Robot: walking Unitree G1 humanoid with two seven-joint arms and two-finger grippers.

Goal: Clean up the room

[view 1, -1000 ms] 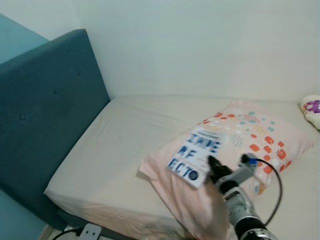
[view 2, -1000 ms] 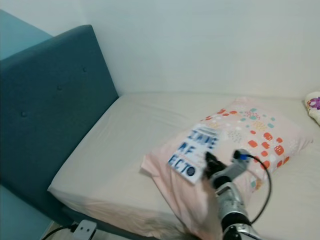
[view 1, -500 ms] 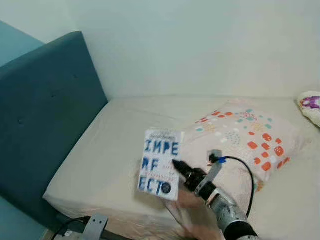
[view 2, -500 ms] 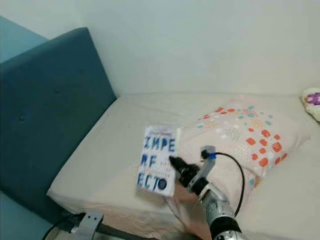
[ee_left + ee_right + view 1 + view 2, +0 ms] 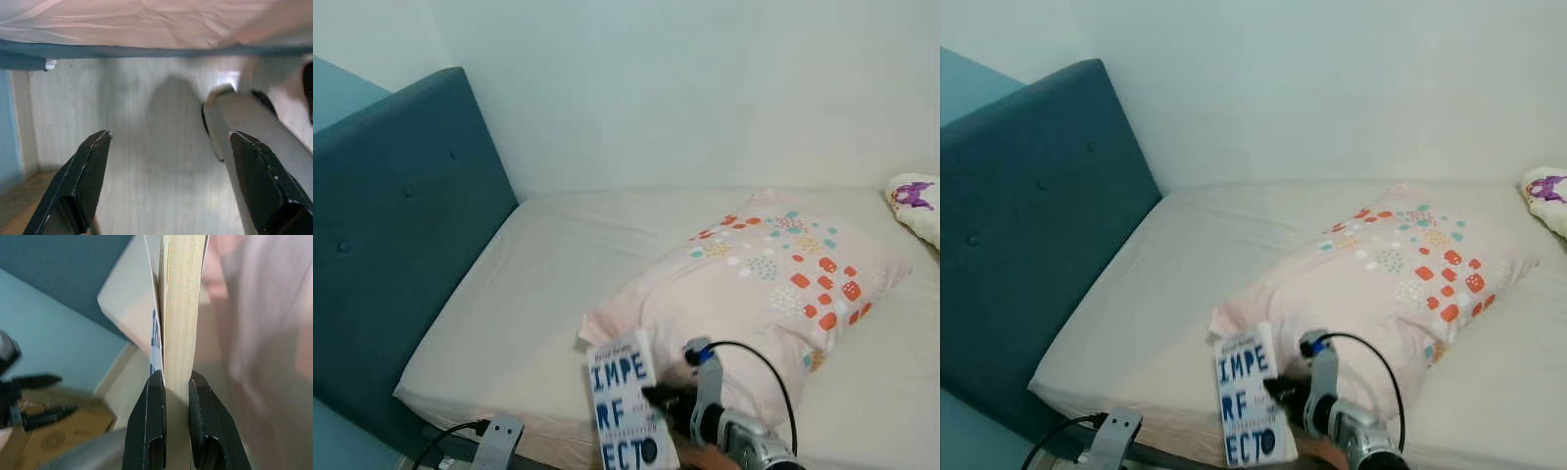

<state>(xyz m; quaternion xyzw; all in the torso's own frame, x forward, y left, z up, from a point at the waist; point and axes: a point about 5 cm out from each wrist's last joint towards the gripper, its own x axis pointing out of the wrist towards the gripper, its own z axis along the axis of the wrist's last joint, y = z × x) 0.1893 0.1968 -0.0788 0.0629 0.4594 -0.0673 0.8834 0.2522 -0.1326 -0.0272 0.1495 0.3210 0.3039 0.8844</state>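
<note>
A white book [image 5: 626, 407] with big blue letters hangs upright in front of the bed's near edge, my right gripper [image 5: 658, 398] shut on its side. The right wrist view looks along the book's page edge [image 5: 180, 308], which is pinched between the two black fingers [image 5: 151, 426]. Behind it on the bed lies a pink pillow [image 5: 773, 279] with orange and teal spots. My left gripper [image 5: 166, 181] hangs open low beside the bed, over pale wooden floor, nothing between its fingers.
The cream mattress [image 5: 548, 274] meets a teal headboard [image 5: 391, 245] on the left. A white cloth with a purple print [image 5: 913, 201] lies at the far right. The grey top of my left gripper and its cable [image 5: 494, 439] show at the bed's near edge, and a cardboard box [image 5: 58, 431] stands on the floor.
My right gripper has drawn the book off the pillow and down toward me, to the bed's near edge. The camera has shifted slightly.
</note>
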